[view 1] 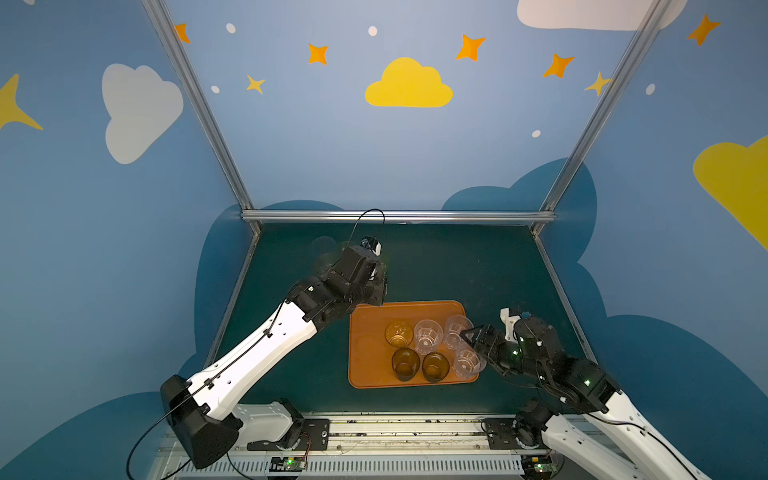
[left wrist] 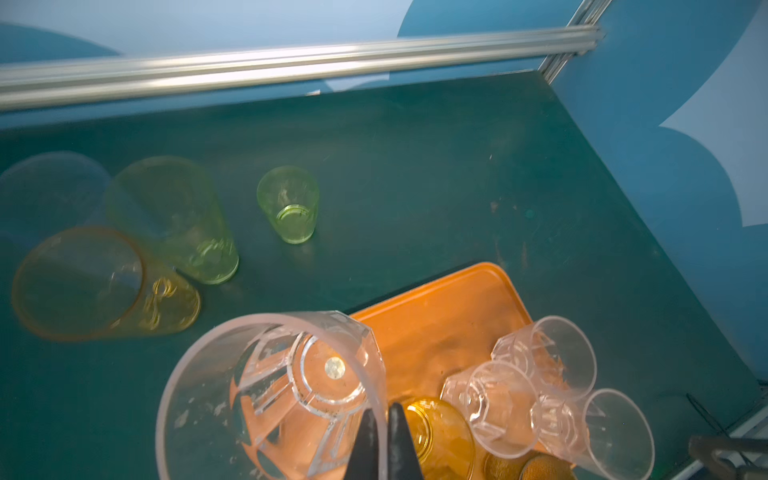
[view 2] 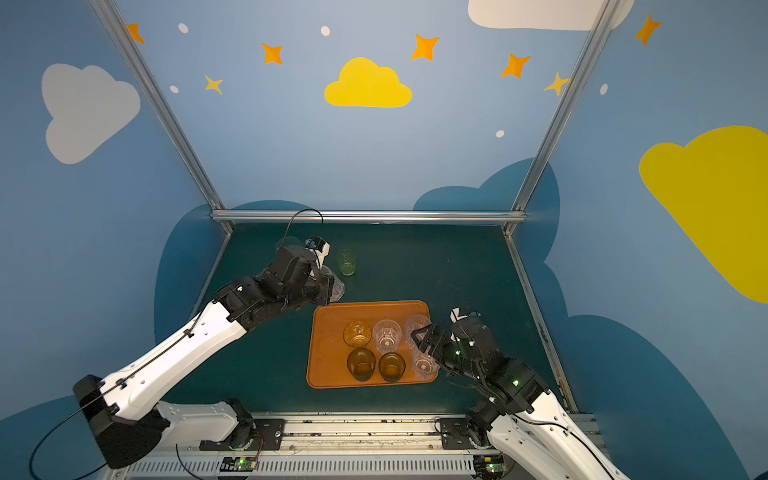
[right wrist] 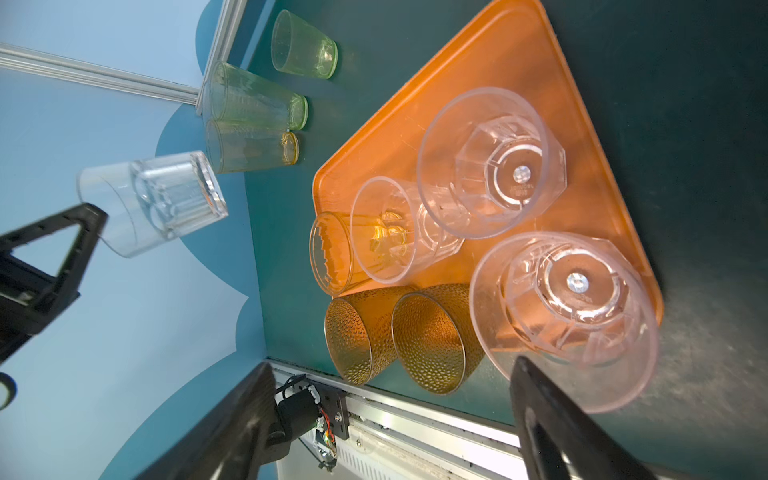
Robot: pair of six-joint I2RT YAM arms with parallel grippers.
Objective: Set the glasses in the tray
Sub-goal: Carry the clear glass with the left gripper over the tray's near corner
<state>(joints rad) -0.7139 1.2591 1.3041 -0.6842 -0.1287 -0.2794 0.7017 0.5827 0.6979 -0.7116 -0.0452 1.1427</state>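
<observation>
Six glasses [view 1: 428, 336] stand in the tray [view 1: 368, 332], toward its right and near edges. The left gripper [left wrist: 381, 415] is pinched on the rim of a seventh, a clear glass [left wrist: 291, 395], in the air by the tray's far left corner. Four more glasses [left wrist: 289, 203] wait on the table [left wrist: 457, 166] toward its far left corner, and the right gripper [view 1: 471, 337] hangs wide apart, empty.

Back rail [view 1: 397, 216]: alu bar across far edge of dark green tabletop [view 1: 457, 266]. Above rail: light-blue back wall [view 1: 332, 158] w/ yellow cloud [view 1: 408, 85], orange stars [view 1: 318, 54], white dots [view 1: 372, 30]. Alu posts [view 1: 197, 104] rise from both rail ends, splaying outward. Left of rail: left side wall [view 1: 62, 208] w/ white cloud [view 1: 137, 110]. Right of rail: right side wall [view 1: 665, 208] w/ big yellow cloud [view 1: 735, 183]. Dark-blue cloud shapes [view 1: 519, 195] just above rail. Light even, diffuse.
</observation>
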